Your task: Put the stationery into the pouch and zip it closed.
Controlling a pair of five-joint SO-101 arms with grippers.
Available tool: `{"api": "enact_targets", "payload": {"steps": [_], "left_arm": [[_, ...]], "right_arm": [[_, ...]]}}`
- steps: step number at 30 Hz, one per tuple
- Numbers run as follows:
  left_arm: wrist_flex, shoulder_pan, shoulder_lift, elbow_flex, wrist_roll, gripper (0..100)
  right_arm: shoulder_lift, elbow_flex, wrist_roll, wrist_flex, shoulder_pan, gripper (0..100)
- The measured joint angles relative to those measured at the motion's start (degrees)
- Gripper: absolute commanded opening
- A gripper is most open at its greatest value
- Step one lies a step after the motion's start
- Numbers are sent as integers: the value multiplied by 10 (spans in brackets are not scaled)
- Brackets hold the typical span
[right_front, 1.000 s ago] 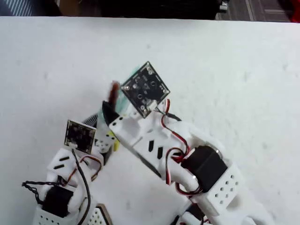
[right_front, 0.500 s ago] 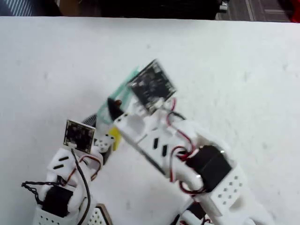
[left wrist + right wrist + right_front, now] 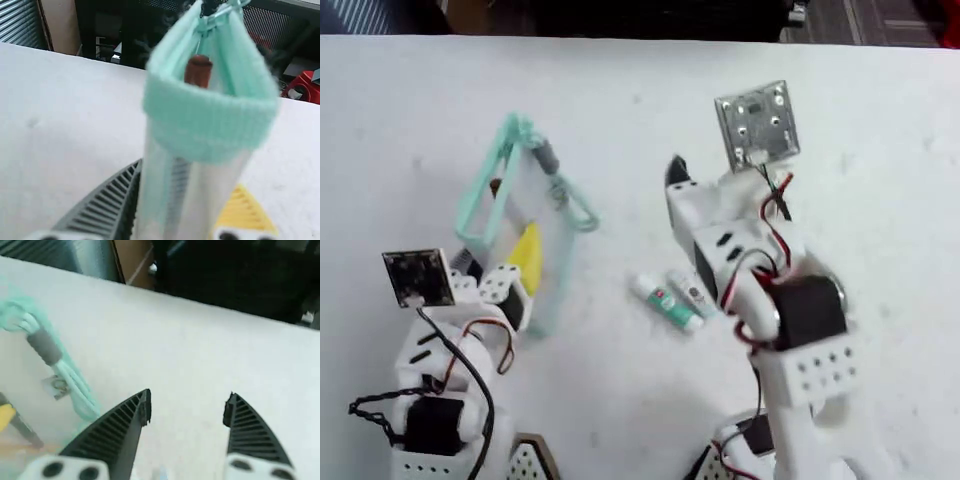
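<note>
The pouch (image 3: 525, 215) has a mint green rim and a clear body, and it stands open on the table's left half. My left gripper (image 3: 505, 265) is shut on its lower part. In the left wrist view the pouch (image 3: 210, 120) rises between the left gripper's (image 3: 187, 185) grey and yellow fingers. A brown stick (image 3: 199, 69) pokes up inside its mouth. My right gripper (image 3: 676, 172) hangs open and empty to the right of the pouch. Its wrist view shows the right gripper (image 3: 187, 405) over bare table, with the pouch's zip end (image 3: 42, 347) off to one side. Two small tubes (image 3: 672, 298) lie on the table.
The white table (image 3: 860, 130) has free room at the back and on the right. The right arm's body (image 3: 790, 320) stands just beside the two tubes. The table's far edge meets a dark background.
My right gripper has pulled away from the pouch's mouth to the right and now stands open, and the brown stick it carried sits in the pouch. The pouch and left arm shifted slightly left.
</note>
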Motion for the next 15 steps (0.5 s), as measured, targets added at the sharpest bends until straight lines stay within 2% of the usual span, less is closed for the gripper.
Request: {"api": "enact_targets", "payload": {"steps": [5, 11, 15], "left_arm": [[10, 0, 0, -4, 0, 209], [11, 25, -1, -10, -55, 207], [11, 40, -2, -10, -68, 207]], "right_arm": [[26, 91, 12, 0, 26, 226], [62, 159, 66, 0, 24, 226], [88, 178, 97, 0, 23, 226]]}}
